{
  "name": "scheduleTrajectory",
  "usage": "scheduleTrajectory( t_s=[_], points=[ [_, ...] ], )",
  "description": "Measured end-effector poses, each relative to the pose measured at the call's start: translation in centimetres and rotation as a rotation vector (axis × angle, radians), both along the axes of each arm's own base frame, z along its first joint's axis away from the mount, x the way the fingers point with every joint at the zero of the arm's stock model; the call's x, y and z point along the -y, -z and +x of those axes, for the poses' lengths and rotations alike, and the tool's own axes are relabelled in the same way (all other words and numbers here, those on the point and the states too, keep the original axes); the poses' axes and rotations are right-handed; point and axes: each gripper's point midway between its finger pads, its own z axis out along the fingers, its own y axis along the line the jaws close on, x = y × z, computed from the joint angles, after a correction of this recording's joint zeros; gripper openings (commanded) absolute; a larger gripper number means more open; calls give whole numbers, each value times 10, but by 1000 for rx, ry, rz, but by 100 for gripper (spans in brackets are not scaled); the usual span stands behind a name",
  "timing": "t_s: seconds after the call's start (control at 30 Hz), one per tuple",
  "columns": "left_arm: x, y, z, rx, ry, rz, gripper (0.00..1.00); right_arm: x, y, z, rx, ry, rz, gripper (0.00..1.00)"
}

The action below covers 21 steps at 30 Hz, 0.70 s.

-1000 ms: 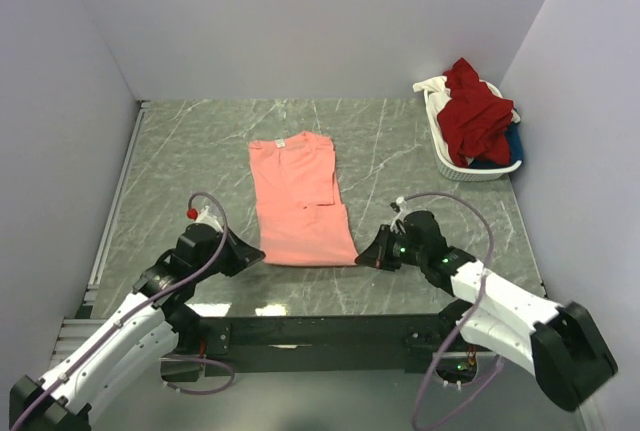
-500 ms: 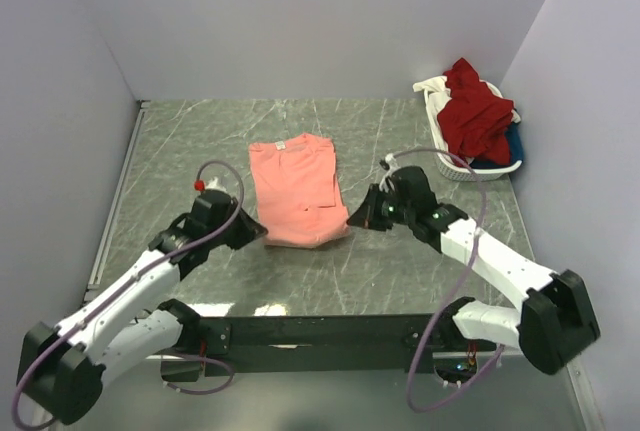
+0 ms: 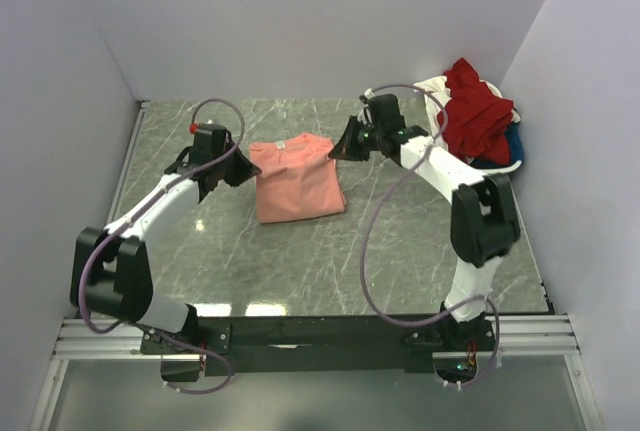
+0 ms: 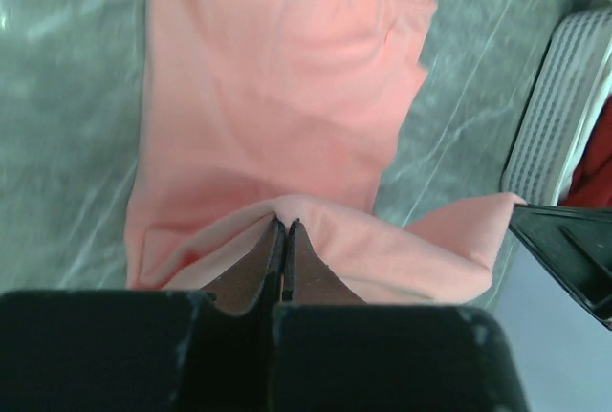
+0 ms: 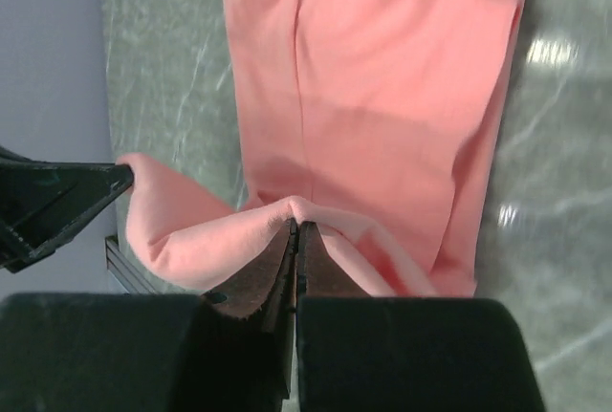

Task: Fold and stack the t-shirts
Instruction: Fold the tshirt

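Nearest, a black rail (image 3: 320, 333) runs along the table's front edge and carries both arm bases. Beyond it lies the table (image 3: 400, 241), a grey-green marbled slab with pale veins and a few glints of light, shut in by plain pale walls on the left, the right and the far side.

The pink shirt (image 3: 297, 186) lies past the middle of the table, doubled over on itself. The left gripper (image 3: 245, 171) is at its left edge and the right gripper (image 3: 342, 148) at its right edge, near the collar end. Both claws are clenched: in each wrist view the fingers press together on a raised fold of pink cloth, and the held edge sags between them above the flat part of the shirt. A loop of purplish cable arches over each arm.

On the collar a small white label (image 3: 281, 144) shows; any writing on it is too small to read.

In the far right corner, behind the right arm, stands a white slatted basket (image 4: 550, 116) heaped with a dark red shirt (image 3: 475, 106), a blue shirt (image 3: 512, 143) under it and a white shirt (image 3: 432, 86) hanging over the rim.
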Motion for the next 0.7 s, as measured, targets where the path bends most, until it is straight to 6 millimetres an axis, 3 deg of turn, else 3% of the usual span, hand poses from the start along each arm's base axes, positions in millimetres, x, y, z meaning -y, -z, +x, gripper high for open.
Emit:
scheduleTrajectory(
  t_s=[0.27, 0.43, 0.53, 0.63, 0.7],
  points=[
    [-14, 4, 82, 4, -34, 14, 1, -13, 24, 94, -19, 2, 47, 0],
    [-30, 32, 130, -16, -51, 8, 1, -13, 38, 147, -12, 8, 100, 0],
    [-37, 59, 154, -37, -48, -9, 1, -13, 46, 169, -4, 9, 136, 2],
    [-39, 85, 171, -56, -31, -24, 11, -14, 58, 179, -21, 12, 166, 10],
    [-40, 96, 175, -68, -17, -30, 30, -13, 65, 182, -41, 18, 182, 18]
  ],
)
